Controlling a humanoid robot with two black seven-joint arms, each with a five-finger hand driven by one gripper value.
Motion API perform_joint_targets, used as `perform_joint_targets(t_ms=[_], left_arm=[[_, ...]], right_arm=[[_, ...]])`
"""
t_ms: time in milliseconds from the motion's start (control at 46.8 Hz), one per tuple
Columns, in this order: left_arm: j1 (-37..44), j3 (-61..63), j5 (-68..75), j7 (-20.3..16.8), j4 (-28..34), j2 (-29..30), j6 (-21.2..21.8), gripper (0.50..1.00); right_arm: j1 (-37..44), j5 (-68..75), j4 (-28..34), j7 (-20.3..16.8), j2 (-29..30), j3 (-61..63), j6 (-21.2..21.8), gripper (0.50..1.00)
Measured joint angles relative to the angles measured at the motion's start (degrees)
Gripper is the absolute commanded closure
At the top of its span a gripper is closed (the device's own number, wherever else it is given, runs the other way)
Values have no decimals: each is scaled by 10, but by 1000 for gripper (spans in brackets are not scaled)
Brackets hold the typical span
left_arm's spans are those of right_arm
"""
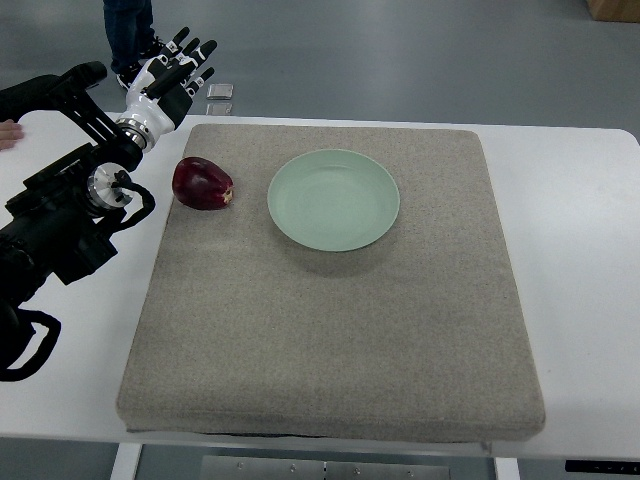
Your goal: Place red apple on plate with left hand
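Note:
A dark red apple [203, 184] lies on its side on the grey mat, near the mat's left edge. Just right of it sits a pale green plate [333, 199], with nothing on it. My left hand [178, 72] hovers beyond the mat's far-left corner, above and behind the apple, its fingers spread and holding nothing. The black left arm runs in from the left edge. The right arm does not show.
A grey felt mat [330, 330] covers most of the white table [585, 220]. A person's legs [130, 35] stand at the far left beyond the table, and a fingertip [8, 133] shows at the left edge. A small square object [220, 93] lies on the floor.

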Motion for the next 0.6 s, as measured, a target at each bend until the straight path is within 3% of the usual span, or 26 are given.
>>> perform_joint_targets(t_ms=[598], left_arm=[[0, -1, -1, -10, -6, 6, 0, 504]], right_arm=[[0, 0, 0, 0, 0, 0, 0, 570]])
